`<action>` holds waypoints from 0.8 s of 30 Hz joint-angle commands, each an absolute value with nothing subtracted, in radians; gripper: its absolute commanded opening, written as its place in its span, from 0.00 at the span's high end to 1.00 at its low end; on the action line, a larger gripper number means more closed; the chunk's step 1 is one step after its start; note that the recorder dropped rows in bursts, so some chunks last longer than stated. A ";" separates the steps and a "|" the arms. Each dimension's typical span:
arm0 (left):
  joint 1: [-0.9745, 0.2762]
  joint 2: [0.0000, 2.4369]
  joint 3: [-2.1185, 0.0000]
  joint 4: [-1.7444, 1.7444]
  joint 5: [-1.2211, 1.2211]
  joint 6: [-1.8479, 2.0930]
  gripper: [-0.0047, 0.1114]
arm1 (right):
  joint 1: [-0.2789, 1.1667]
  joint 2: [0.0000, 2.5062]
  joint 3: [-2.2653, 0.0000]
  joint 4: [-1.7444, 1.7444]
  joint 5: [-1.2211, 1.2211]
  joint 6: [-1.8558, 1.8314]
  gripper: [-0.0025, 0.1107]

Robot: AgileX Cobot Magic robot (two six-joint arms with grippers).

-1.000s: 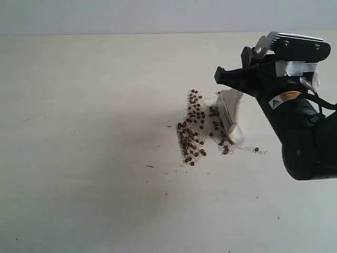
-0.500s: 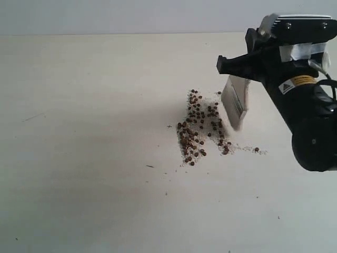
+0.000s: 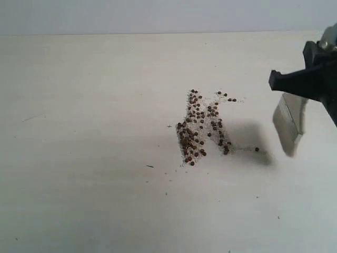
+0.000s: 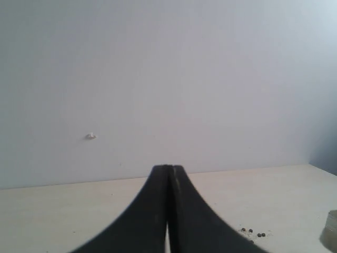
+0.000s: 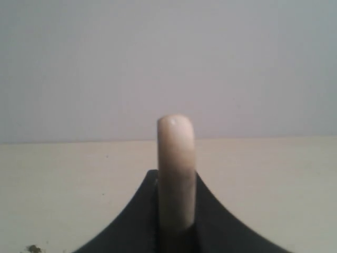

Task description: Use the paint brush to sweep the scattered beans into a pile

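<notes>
The beans (image 3: 197, 126) lie in a loose dark reddish-brown cluster with pale grit near the table's middle. A few strays sit apart, near the cluster's top right (image 3: 226, 96) and one at its lower right (image 3: 257, 149). My right gripper (image 3: 295, 84) is at the right edge, shut on the paint brush (image 3: 289, 124), which hangs bristles-down above the table, well right of the beans. The right wrist view shows the brush's cream handle (image 5: 176, 168) clamped between the black jaws. My left gripper (image 4: 169, 174) is shut and empty, with a few beans (image 4: 253, 232) beyond it.
The cream table (image 3: 84, 158) carries a few thin dark slivers (image 3: 150, 166) left of and below the beans. The brush casts a shadow (image 3: 247, 139) just right of the cluster. A plain pale wall (image 3: 158, 16) stands behind.
My right gripper has lifted the brush off the right side of the beans and carried it right, away from the cluster. A few beans now show at the upper right.
</notes>
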State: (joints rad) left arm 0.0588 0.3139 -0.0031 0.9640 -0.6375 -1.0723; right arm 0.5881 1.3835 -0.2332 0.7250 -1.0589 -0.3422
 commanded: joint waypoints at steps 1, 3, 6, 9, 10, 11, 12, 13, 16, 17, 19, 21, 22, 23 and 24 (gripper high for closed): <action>0.060 0.307 0.000 0.963 -0.642 -1.069 0.96 | 0.588 1.389 -0.183 0.771 -1.095 -0.340 0.98; 0.060 0.307 0.000 0.963 -0.642 -1.069 0.96 | 0.588 1.407 -0.179 0.762 -1.095 -0.307 0.98; 0.060 0.307 0.000 0.963 -0.642 -1.069 0.96 | 0.588 1.444 -0.179 0.713 -1.095 -0.238 0.98; 0.060 0.307 0.000 0.963 -0.640 -1.069 0.96 | 0.588 1.504 -0.179 0.654 -1.119 -0.124 0.98; 0.060 0.307 0.000 0.963 -0.640 -1.069 0.96 | 0.588 1.520 -0.179 0.635 -1.129 -0.093 0.98; 0.060 0.307 0.000 0.963 -0.640 -1.069 0.96 | 0.588 1.537 -0.179 0.619 -1.139 -0.061 0.98; 0.060 0.307 0.000 0.963 -0.640 -1.069 0.96 | 0.588 1.561 -0.181 0.597 -1.151 -0.024 0.98; 0.060 0.307 0.000 0.963 -0.640 -1.069 0.96 | 0.588 1.577 -0.186 0.585 -1.157 0.008 0.98; 0.060 0.307 0.000 0.963 -0.640 -1.069 0.96 | 0.588 1.629 -0.212 0.536 -1.153 0.068 0.98; 0.060 0.307 0.000 0.963 -0.640 -1.069 0.96 | 0.588 1.647 -0.225 0.515 -1.153 0.086 0.98; 0.060 0.307 0.000 0.963 -0.640 -1.069 0.96 | 0.588 1.682 -0.247 0.476 -1.153 0.130 0.98; 0.060 0.307 0.000 0.963 -0.640 -1.069 0.96 | 0.588 1.711 -0.270 0.441 -1.153 0.184 0.98; 0.060 0.307 0.000 0.963 -0.640 -1.069 0.96 | 0.588 1.722 -0.281 0.429 -1.153 0.198 0.98; 0.060 0.307 0.000 0.963 -0.640 -1.069 0.96 | 0.588 1.733 -0.292 0.421 -1.153 0.215 0.98; 0.060 0.307 0.000 0.963 -0.640 -1.069 0.96 | 0.593 1.741 -0.301 0.410 -1.153 0.227 0.98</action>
State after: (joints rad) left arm 0.0588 0.3139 -0.0031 0.9640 -0.6375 -1.0705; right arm 0.5881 1.7097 -0.2829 0.4632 -1.1923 0.1713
